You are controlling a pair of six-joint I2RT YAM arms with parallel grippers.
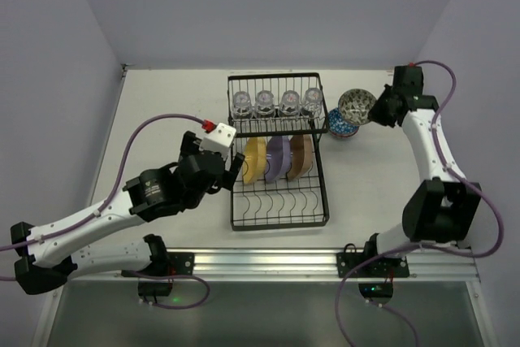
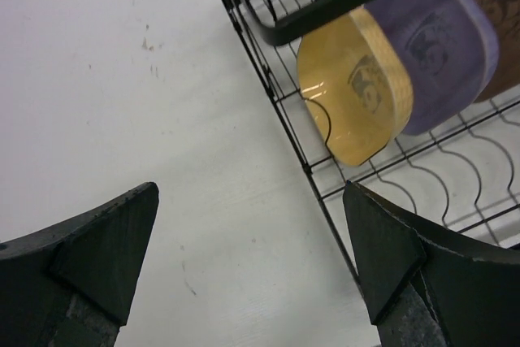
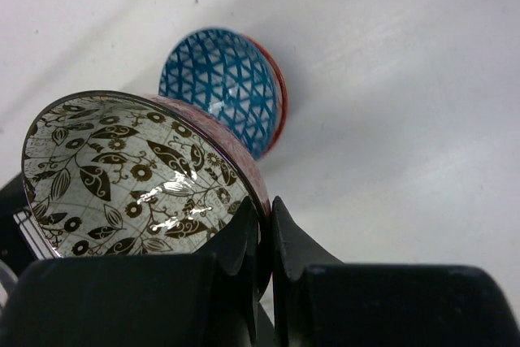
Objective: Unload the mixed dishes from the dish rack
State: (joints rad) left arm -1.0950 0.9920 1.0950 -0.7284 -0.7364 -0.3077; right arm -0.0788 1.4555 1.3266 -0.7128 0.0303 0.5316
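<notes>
The right fingers (image 3: 313, 262) pinch the glossy rim of a leaf-patterned bowl (image 3: 130, 168) beside a blue lattice bowl (image 3: 223, 87) on the table (image 1: 162, 103). The left fingers (image 2: 106, 241) gape empty beside the black wire dish rack (image 2: 325, 193) holding rounded-square plates (image 2: 357, 87).

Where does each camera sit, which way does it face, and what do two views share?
Top: above and behind, looking down on the dish rack; left arm and right arm show.
Left wrist: on the left arm, looking past its open jaws at the yellow plate.
Right wrist: on the right arm, looking past jaws shut on a leafy bowl toward a blue bowl.
Shared: top and left wrist both show the yellow plate.
</notes>
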